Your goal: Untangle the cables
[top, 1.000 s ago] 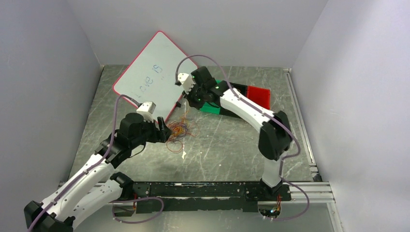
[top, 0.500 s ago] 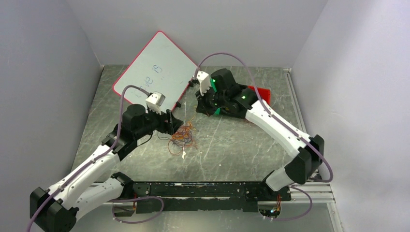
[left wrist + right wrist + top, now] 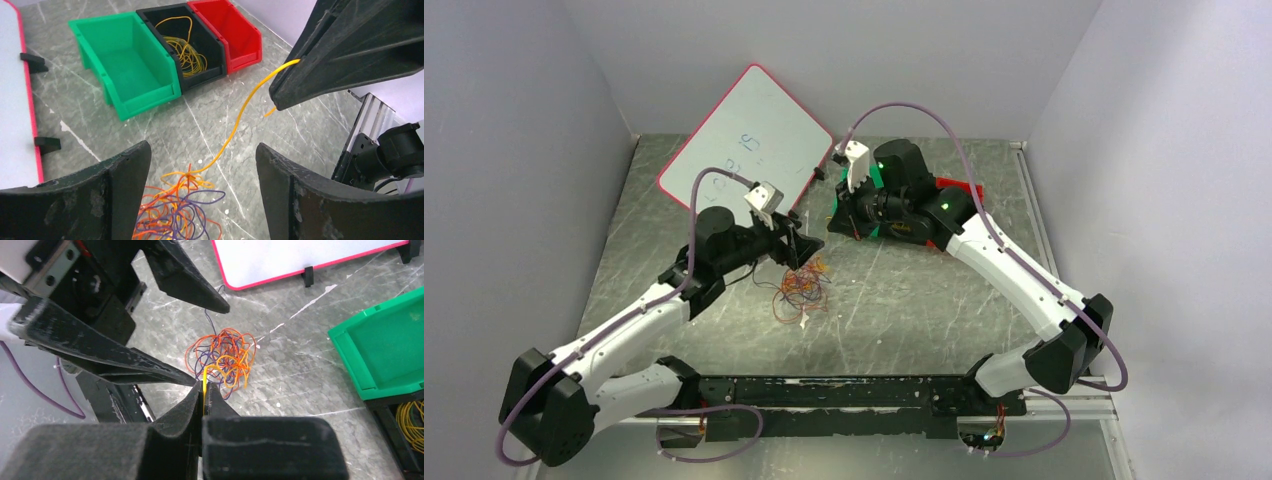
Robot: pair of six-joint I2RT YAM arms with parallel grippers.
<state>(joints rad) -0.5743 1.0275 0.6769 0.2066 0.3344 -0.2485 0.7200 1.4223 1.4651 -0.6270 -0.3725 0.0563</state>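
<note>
yellow cable clamped in the right gripper
it is stretched from the tangle of cables — the left gripper is spread wide near it, empty

White-shelled arms with black joints — each carrying a looping purple hose.

A yellow cable is pinched in the right claw, its lower end caught in the bunch of cables (orange, purple) seen between the spread fingers of the left claw.
</note>
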